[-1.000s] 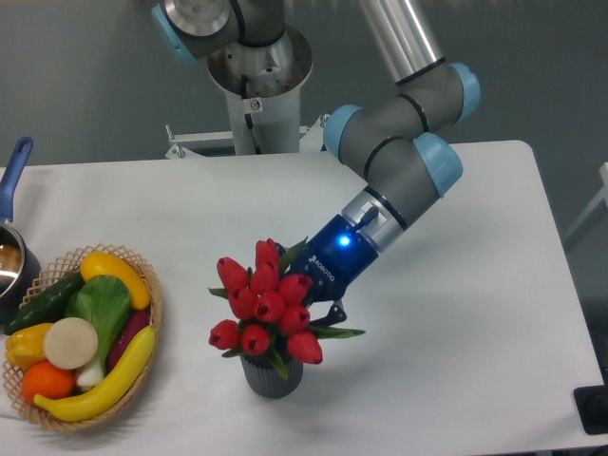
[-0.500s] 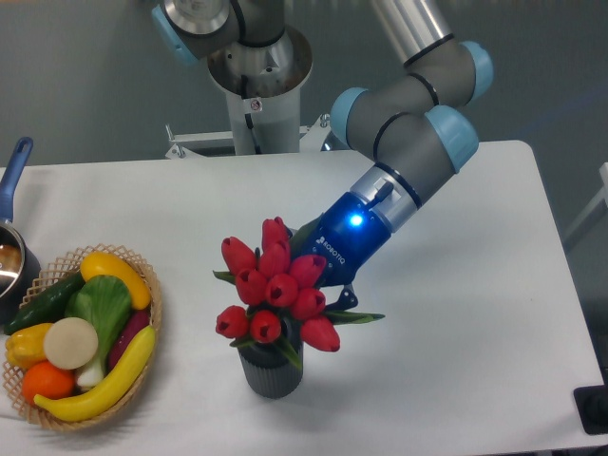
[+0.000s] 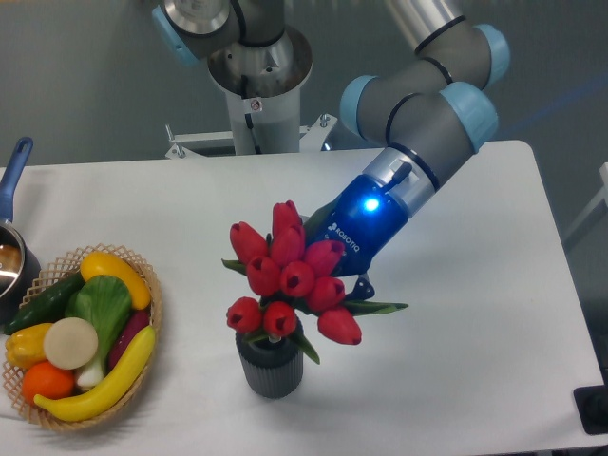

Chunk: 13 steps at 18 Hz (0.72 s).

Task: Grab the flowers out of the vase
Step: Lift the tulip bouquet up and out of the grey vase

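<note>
The flowers (image 3: 290,277), a bunch of red tulip buds with green leaves, hang just above the vase (image 3: 270,369), a dark grey ribbed pot near the table's front. Their stems still reach down toward its mouth. My gripper (image 3: 328,285) comes in from the upper right behind the blooms and is shut on the bunch. Its fingertips are mostly hidden by the buds; only a dark finger shows at the right of the bunch.
A wicker basket (image 3: 150,313) of colourful vegetables stands at the front left. A blue-handled saucepan (image 3: 11,247) sits at the left edge. The robot base (image 3: 256,81) rises behind the table's far edge.
The gripper has risen and shifted to the right, lifting the flowers with it. The bunch now sits higher above the vase, whose rim shows more.
</note>
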Each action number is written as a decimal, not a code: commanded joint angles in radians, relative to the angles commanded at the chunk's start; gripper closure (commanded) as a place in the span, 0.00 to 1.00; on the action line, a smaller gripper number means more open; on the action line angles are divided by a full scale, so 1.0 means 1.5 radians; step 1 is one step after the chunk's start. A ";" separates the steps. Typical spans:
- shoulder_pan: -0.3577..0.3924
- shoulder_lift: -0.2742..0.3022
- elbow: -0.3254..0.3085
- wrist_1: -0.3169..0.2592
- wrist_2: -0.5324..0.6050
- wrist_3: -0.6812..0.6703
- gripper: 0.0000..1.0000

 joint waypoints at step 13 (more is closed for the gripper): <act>0.026 -0.009 0.059 -0.001 -0.004 -0.076 0.75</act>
